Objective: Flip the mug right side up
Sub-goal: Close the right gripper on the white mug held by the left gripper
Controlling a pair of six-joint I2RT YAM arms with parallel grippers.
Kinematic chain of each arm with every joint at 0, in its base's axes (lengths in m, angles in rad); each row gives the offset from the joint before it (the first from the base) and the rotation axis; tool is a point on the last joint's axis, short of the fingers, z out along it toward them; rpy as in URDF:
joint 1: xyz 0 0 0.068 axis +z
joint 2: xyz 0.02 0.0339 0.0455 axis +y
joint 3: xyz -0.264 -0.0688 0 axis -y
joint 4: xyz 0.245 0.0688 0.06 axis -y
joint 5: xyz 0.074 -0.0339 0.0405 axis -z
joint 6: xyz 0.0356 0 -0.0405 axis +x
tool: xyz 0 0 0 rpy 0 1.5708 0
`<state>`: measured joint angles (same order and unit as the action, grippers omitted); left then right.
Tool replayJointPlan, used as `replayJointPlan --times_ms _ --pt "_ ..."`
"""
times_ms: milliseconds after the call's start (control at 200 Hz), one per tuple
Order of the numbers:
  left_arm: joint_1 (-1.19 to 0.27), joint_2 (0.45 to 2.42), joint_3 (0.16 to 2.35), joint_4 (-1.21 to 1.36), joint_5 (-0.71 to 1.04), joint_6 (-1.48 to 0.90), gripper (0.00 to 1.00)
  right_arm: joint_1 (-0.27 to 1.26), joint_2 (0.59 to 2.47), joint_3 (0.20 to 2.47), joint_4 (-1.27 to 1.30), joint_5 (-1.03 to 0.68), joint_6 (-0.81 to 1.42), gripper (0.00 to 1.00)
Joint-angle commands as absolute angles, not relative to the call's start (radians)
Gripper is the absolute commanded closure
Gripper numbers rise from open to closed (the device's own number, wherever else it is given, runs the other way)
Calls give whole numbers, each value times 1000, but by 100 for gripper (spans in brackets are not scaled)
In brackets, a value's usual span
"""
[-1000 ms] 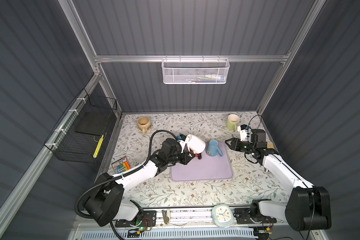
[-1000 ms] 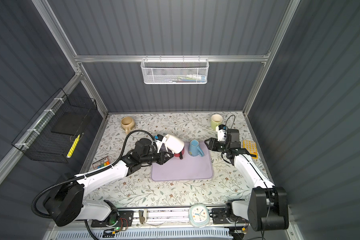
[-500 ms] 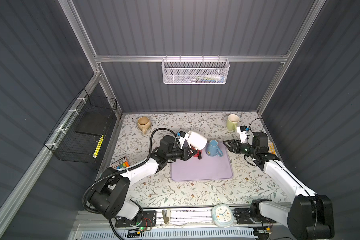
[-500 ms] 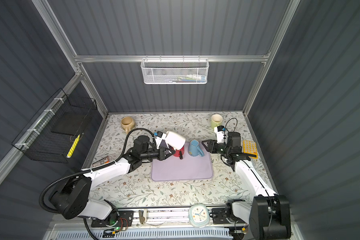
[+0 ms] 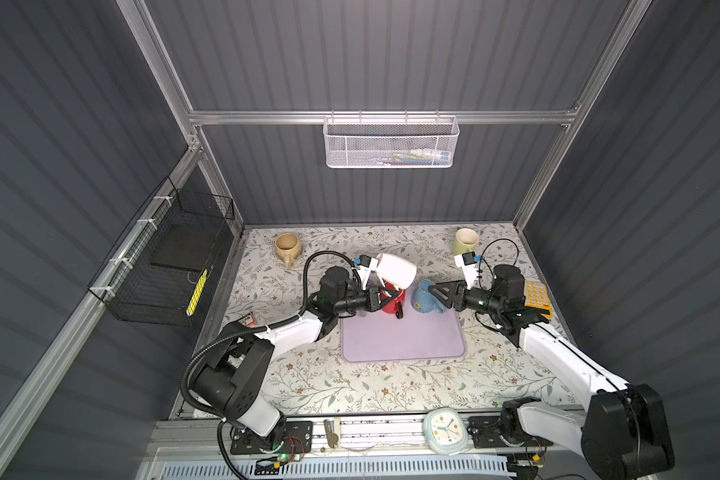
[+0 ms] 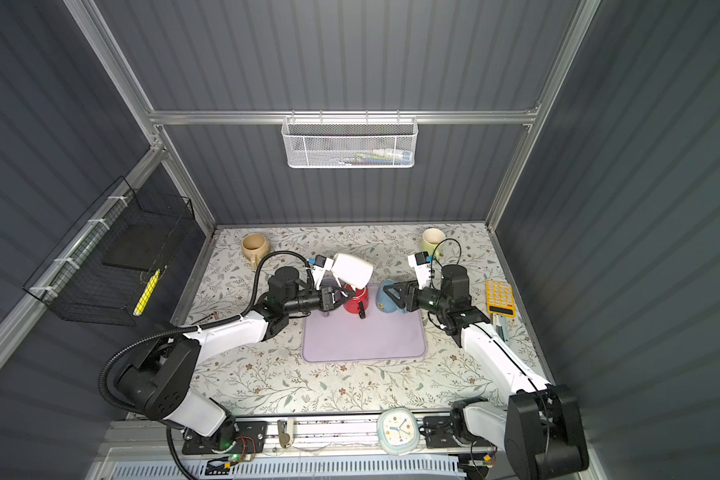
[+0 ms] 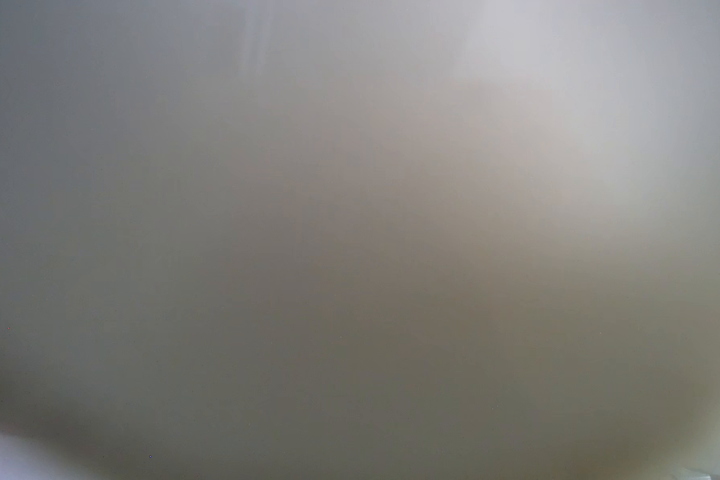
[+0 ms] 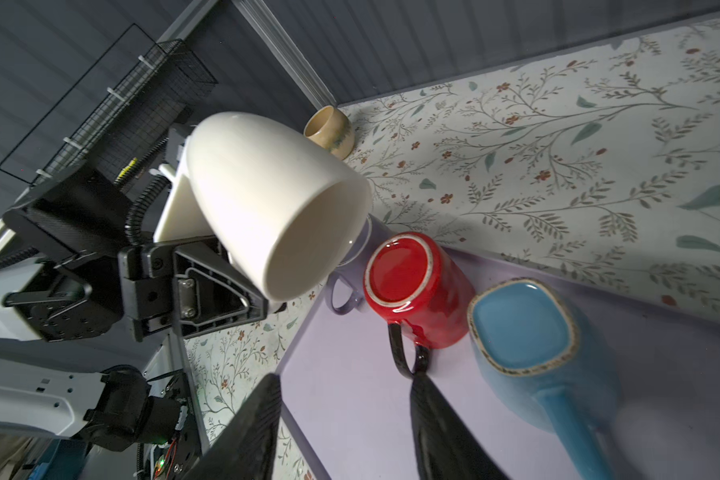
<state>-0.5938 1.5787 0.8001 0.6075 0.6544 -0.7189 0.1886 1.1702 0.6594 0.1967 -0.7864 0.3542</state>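
your left gripper (image 6: 338, 298) pinches the white mug (image 5: 395, 270), rim above the red mug (image 8: 416, 286); right gripper (image 8: 345, 378) spread beside the blue mug (image 8: 528, 328).

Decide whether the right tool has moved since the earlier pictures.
Yes: the right tool shifted left in a top view, away from the yellow calculator, towards the blue mug.

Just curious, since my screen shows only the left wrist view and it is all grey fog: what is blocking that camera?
Observer: A white ceramic mug, gripped in the shut jaws of the left gripper, lies tilted right against the wrist camera.
Operator: Any other mugs nearby?
Observer: A red glazed mug stands upside down on the lilac rubber mat.
Operator: And the other arm?
Observer: The right gripper hangs with jaws open beside an upside-down blue ceramic mug.
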Motion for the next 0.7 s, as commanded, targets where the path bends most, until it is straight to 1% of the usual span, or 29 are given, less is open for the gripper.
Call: replayJointPlan --times_ms 0,220,695 --pt "-586 1581 842 748 700 -752 95 204 1170 655 317 -847 368 46" --pt "-586 1580 855 740 715 -755 95 262 1247 703 377 -891 364 46" --pt "-586 1601 871 756 741 -779 96 342 1383 770 572 -910 441 46"
